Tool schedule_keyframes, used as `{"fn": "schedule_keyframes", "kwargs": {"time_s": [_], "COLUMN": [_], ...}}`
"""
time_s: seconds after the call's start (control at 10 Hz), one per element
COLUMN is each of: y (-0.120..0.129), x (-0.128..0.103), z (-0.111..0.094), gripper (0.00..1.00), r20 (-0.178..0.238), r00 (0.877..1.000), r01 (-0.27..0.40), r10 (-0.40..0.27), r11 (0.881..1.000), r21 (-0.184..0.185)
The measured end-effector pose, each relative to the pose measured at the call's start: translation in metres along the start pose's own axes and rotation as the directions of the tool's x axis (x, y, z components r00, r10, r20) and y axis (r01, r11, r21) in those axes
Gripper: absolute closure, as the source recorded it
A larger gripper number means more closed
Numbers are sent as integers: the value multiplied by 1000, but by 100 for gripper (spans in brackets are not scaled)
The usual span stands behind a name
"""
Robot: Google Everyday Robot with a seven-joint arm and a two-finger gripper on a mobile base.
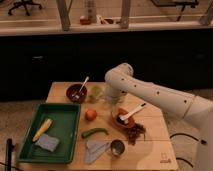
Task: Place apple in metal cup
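Observation:
The apple (pixel 90 114), small, round and orange-red, lies on the wooden table (pixel 155 145) just right of the green tray. The metal cup (pixel 117 147), small and shiny, stands upright near the table's front edge, right of a grey cloth. My white arm reaches in from the right and bends down over the back middle of the table. The gripper (pixel 111 101) hangs there beside the translucent green cup, behind and to the right of the apple, well away from the metal cup. Nothing shows in it.
A green tray (pixel 30 150) at left holds a yellow item (pixel 42 129) and a grey sponge (pixel 48 143). A dark bowl with a spoon (pixel 76 93), a green cup (pixel 96 92), a reddish-brown bowl with a spoon (pixel 125 118), dark grapes (pixel 135 132), a green pepper (pixel 95 132) and a grey cloth (pixel 95 149) crowd the table.

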Motion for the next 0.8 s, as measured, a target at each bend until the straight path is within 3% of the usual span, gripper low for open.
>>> {"fn": "schedule_keyframes", "kwargs": {"time_s": [0.8], "y": [-13], "x": [-10], "z": [24], "gripper": [20], "r20": [47], "r00": [997], "r01": [69], "r10": [-69], "r11": [998], "r21": [-10]}}
